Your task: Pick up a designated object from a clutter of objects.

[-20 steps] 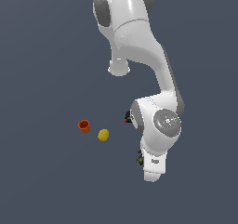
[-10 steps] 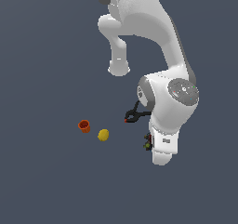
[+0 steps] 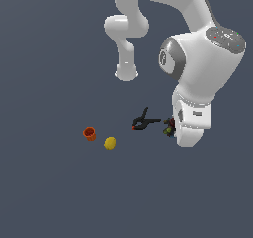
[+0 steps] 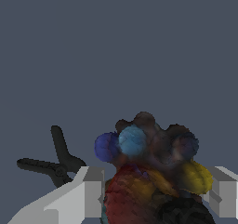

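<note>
The gripper (image 4: 155, 195) stood with its two grey fingers (image 4: 93, 190) on either side of the designated object (image 4: 151, 172), a dark lumpy thing with blue, yellow and maroon knobs. In the wrist view the jaws were wide apart around it, and both seemed to touch its sides, so I judged that they were holding it. In the exterior view the designated object (image 3: 169, 127) showed only as a small dark patch at the hand's edge, on that view's right, with most of it hidden by the hand. It was already off the surface.

The rest of the clutter lay apart: the black clamp (image 3: 145, 122) just beside the hand, the yellow lemon (image 3: 110, 143) and the small orange cup (image 3: 89, 134) further toward the exterior view's left.

The reach and the closing seemed done. What remained, as I judged it, was to finish the lift already well under way.
</note>
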Robot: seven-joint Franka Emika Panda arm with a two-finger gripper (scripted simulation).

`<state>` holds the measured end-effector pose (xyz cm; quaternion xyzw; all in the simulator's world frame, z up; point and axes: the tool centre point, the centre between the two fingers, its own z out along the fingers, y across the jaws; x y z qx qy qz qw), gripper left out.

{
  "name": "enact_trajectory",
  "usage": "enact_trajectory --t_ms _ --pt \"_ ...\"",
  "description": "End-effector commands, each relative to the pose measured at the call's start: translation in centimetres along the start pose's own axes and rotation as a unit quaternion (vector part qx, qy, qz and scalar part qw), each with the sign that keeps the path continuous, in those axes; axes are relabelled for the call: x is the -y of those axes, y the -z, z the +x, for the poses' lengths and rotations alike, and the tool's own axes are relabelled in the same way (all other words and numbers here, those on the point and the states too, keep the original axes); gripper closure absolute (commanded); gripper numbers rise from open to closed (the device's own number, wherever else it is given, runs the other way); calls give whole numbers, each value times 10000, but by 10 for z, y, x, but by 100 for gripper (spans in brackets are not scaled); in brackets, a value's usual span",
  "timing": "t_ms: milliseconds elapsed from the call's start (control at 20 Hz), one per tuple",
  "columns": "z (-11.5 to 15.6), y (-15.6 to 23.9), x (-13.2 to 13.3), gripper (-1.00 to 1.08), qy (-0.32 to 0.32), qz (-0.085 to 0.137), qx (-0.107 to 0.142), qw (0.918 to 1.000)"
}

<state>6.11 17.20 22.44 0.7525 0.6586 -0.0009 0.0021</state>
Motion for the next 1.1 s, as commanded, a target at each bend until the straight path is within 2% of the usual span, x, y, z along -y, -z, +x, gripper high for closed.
enact_trajectory --t_ms 0,550,1050 --pt "6 26 14 108 2 -4 0 10000" --pt "30 117 62 108 3 7 -13 10000" --pt "37 147 76 108 -1 10 -20 10000"
